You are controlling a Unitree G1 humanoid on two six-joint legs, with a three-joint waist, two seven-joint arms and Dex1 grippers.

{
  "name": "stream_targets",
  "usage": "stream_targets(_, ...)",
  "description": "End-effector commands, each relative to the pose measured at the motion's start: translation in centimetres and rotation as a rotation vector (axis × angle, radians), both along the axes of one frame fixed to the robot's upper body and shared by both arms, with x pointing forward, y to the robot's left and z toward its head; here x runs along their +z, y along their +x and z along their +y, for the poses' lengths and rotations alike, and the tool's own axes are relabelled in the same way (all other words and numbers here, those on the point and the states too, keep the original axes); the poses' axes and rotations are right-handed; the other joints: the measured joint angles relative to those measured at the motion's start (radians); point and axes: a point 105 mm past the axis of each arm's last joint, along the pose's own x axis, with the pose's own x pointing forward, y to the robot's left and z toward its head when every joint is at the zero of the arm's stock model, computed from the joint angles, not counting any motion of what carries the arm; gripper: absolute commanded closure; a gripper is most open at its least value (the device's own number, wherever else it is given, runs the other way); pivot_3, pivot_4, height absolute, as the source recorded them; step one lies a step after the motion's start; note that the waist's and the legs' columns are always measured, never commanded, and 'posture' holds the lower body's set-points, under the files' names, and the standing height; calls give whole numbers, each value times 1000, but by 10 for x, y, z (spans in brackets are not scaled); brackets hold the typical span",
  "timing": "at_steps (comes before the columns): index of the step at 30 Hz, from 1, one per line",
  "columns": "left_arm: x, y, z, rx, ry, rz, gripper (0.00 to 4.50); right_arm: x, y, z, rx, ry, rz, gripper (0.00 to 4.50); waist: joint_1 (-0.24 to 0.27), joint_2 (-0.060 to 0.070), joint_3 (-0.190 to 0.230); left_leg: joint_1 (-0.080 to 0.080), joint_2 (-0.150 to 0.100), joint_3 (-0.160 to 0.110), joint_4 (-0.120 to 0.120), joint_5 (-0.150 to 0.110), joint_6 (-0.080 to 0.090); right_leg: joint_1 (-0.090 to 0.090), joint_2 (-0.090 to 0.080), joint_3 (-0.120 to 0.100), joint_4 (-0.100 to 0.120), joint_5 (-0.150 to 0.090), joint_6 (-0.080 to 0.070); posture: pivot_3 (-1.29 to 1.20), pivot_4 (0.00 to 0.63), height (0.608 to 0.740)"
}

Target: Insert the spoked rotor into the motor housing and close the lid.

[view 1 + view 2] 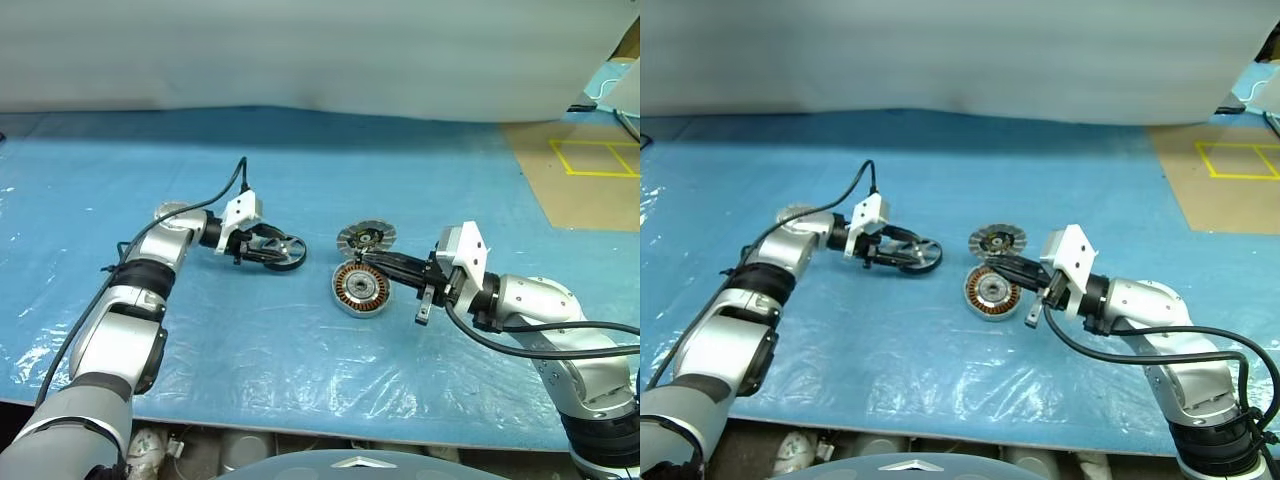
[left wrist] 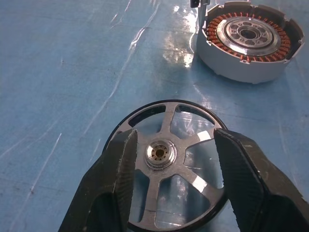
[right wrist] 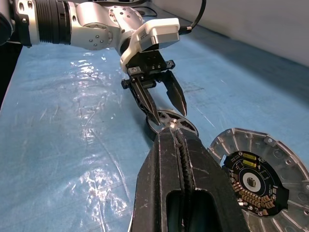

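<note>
Fingers of the left gripper [image 2: 171, 159] stand spread, one on each side of the thin grey metal spoked rotor [image 2: 170, 166], which lies flat on the blue plastic-covered tabletop [image 1: 250, 350]; from the left wrist view the pads look over or just beside the outer ring, and I can't tell whether they touch it yet, so I judge the step in hand as the grasp on the rotor, not yet made. Right gripper [image 1: 998, 265] has its fingers pressed fully together, holding the flat grey ribbed lid by its edge, tips hanging over the round silver motor housing with copper windings [image 1: 362, 288]. Taking the housing as landmark: rotor sits well apart to its left, lid held up just behind it, right gripper's tips just above its far edge. To do this well: set the left fingers across the rim on opposite sides, clear of the spokes and hub, so the ring doesn't skate out on the slick sheet. Close gently; a thin wheel is likely to tip if pinched off-centre. Lift level and carry it over the housing with hub above the dark centre. Right gripper sits close to the housing mouth, so it should back off first or it could foul the drop. Lower flat, don't force a tilted seat.
</note>
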Motion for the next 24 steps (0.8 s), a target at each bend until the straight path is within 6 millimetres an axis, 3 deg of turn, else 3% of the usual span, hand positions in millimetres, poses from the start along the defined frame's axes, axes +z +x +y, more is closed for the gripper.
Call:
stream_targets(1, 12, 9, -9, -22, 37, -83, 1859, 9, 0, 6, 8, 3, -44, 4486, 1, 0, 0, 0, 0, 0, 0, 0, 0, 0, 0, 0, 0, 0, 0, 0, 150, 740)
stream_targets(11, -4, 10, -9, -61, 149, -79, 1859, 11, 5, 4, -34, -17, -56, 4486, 1, 0, 0, -1, 0, -2, 0, 0, 0, 0, 0, -1, 0, 2, 4, 0, 150, 740)
stream_targets(24, -9, 1, -7, -146, 193, -81, 1859, 9, 5, -1, -74, -25, -53, 4486, 0, 0, 0, 0, 0, -2, 0, 0, 0, 0, 0, -1, 0, 2, 3, 0, 150, 740)
